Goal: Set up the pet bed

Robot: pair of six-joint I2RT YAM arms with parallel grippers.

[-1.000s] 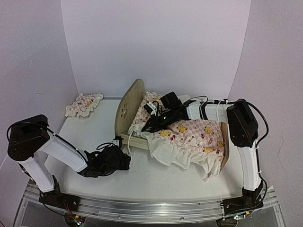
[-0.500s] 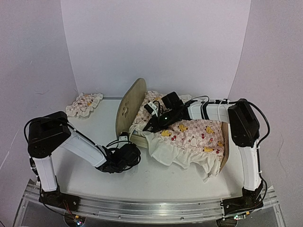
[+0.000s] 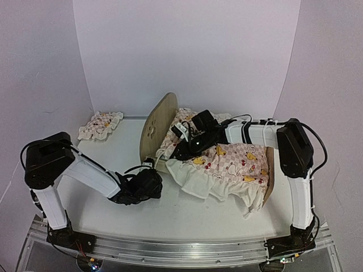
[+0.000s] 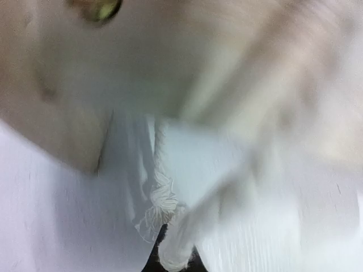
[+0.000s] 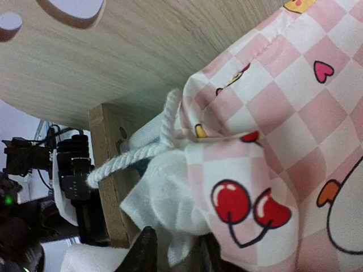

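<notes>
The pet bed (image 3: 156,126) stands mid-table, its plywood headboard (image 5: 142,51) with the paw cutout upright at the left. A pink checkered duck-print cover (image 3: 238,164) lies over it, its white ruffle hanging off the front. My right gripper (image 3: 182,150) is at the cover's corner by the headboard. Its fingers (image 5: 143,252) stand a little apart with white ruffle (image 5: 170,215) hanging between them, so the right gripper (image 5: 176,252) is open. My left gripper (image 3: 152,180) is low at the bed's front-left corner. In the blurred left wrist view, the left gripper (image 4: 173,262) is shut on a white cord (image 4: 164,198).
A small matching ruffled pillow (image 3: 101,124) lies at the back left by the wall. A white twisted cord (image 5: 125,161) runs from the cover past the bed's wooden side rail (image 5: 108,181). White walls enclose the table on three sides.
My left arm has swung right, up to the bed's front-left corner, where its jaws opened and then shut on the cord. The right jaws have eased apart on the ruffle.
</notes>
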